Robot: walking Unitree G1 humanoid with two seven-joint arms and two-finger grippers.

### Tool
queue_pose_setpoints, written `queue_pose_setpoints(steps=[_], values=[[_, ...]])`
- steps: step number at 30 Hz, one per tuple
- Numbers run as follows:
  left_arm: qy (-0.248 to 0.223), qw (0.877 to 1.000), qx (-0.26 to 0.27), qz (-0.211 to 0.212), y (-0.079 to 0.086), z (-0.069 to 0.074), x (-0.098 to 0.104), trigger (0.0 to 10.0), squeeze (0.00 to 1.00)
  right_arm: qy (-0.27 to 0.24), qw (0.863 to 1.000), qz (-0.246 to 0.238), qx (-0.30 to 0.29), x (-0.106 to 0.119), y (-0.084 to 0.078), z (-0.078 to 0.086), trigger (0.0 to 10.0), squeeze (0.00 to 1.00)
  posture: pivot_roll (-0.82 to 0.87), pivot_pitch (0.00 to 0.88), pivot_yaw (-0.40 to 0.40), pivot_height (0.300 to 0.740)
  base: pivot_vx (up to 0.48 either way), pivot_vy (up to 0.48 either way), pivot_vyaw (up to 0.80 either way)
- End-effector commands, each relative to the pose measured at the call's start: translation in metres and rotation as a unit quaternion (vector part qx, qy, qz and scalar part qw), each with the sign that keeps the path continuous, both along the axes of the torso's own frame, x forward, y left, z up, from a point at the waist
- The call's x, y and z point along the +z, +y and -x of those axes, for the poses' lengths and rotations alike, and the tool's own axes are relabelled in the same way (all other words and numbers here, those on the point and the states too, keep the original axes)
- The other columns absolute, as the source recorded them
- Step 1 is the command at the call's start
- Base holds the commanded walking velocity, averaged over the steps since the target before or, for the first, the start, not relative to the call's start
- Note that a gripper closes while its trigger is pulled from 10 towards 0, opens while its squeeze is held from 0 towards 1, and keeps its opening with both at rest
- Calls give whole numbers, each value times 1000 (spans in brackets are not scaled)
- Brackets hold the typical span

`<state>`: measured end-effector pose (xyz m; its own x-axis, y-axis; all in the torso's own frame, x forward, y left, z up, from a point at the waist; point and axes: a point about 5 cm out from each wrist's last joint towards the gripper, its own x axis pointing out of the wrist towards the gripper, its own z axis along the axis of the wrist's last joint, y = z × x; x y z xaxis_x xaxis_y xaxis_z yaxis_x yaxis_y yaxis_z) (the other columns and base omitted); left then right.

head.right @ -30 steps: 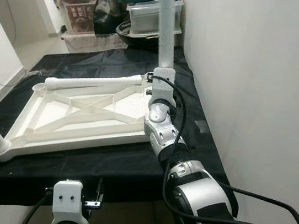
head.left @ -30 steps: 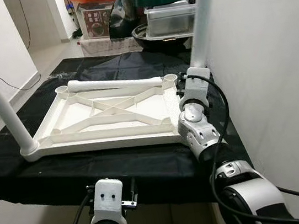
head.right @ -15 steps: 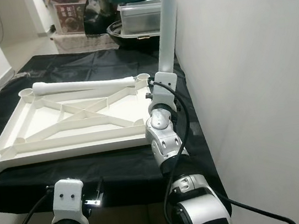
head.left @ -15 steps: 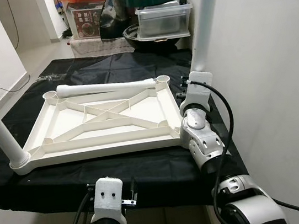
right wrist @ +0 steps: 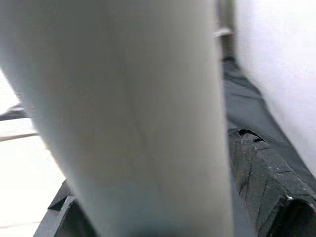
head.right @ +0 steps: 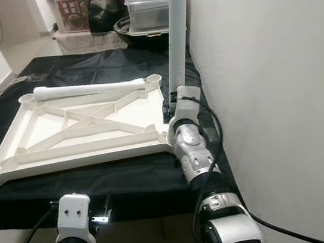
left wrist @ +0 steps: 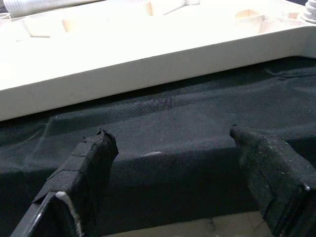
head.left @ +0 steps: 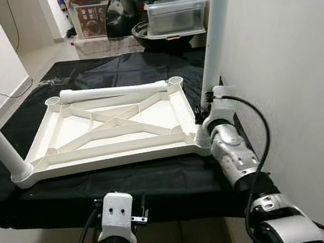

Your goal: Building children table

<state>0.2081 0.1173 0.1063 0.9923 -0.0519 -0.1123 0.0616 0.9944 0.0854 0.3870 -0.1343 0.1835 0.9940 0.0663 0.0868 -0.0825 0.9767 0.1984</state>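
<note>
Your right hand held the upright leg at right of the frame. The top lay mid-frame on the bench. Stiff, light plastic, probably; grip low. Your left hand stayed wide, empty.

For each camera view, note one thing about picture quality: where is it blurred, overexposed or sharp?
Right wrist view: the white table leg sits so close that it is a soft blur. Left wrist view: the tabletop is washed out to near white, while the black cloth weave stays crisp. Left eye view: evenly lit and sharp.
</note>
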Motion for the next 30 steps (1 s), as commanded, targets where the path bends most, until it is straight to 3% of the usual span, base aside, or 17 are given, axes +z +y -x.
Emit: queue_pose_setpoints(steps=[1, 5, 6, 10, 12, 13, 14, 15, 17, 18, 21, 22, 25, 30], values=[[5, 1000, -3, -9, 1, 1, -3, 10000, 0, -23, 998, -12, 60, 8, 2, -3, 10000, 0, 83, 0, -1, 740, 0, 0, 0], [5, 1000, -3, -9, 1, 1, -3, 10000, 0, -32, 993, -10, 114, 13, -1, -5, 10000, 0, 83, 0, -1, 740, 0, 0, 0], [5, 1000, -3, -10, 1, 1, -4, 10000, 0, -38, 983, -7, 181, 16, 0, -5, 10000, 0, 83, 0, 1, 740, 0, 0, 0], [5, 1000, -4, -10, 1, 1, -4, 10000, 0, -41, 969, 3, 246, 19, 2, -4, 10000, 0, 85, 0, 8, 740, 0, 0, 0], [6, 1000, -4, -8, 1, 1, -4, 10000, 0, -40, 949, 26, 312, 23, 4, -4, 10000, 0, 85, 0, 8, 740, 0, 0, 0], [6, 1000, -4, -8, 1, 1, -4, 10000, 0, -40, 949, 26, 312, 23, 4, -4, 10000, 0, 85, 0, 8, 740, 0, 0, 0], [6, 1000, -5, -7, 1, 1, -5, 10000, 0, -36, 930, 43, 362, 25, 8, -4, 10000, 0, 89, 0, 8, 740, 0, 0, 0], [6, 1000, -5, -7, 1, 1, -5, 10000, 0, -36, 930, 43, 362, 25, 8, -4, 10000, 0, 89, 0, 8, 740, 0, 0, 0], [5, 1000, -5, -6, 1, 1, -4, 10000, 0, -29, 913, 56, 403, 27, 13, -3, 10000, 0, 89, 0, 8, 740, 0, 0, 0], [5, 1000, -5, -6, 1, 1, -4, 10000, 0, -29, 913, 56, 403, 27, 13, -3, 10000, 0, 89, 0, 8, 740, 0, 0, 0], [6, 1000, -5, -5, 0, 2, -4, 10000, 0, -14, 874, 64, 481, 27, 21, 1, 10000, 0, 104, 0, 4, 740, 0, 0, 0], [6, 1000, -5, -5, 0, 2, -4, 10000, 0, -14, 874, 64, 481, 27, 21, 1, 10000, 0, 104, 0, 4, 740, 0, 0, 0], [6, 1000, -5, -2, 0, 3, -4, 10000, 0, -7, 840, 72, 538, 28, 25, 5, 10000, 0, 110, 0, -1, 740, 0, 0, 0], [4, 1000, -6, 1, -1, 4, -3, 10000, 0, -1, 816, 74, 574, 29, 28, 6, 10000, 0, 113, 0, -5, 740, 0, 0, 0]])
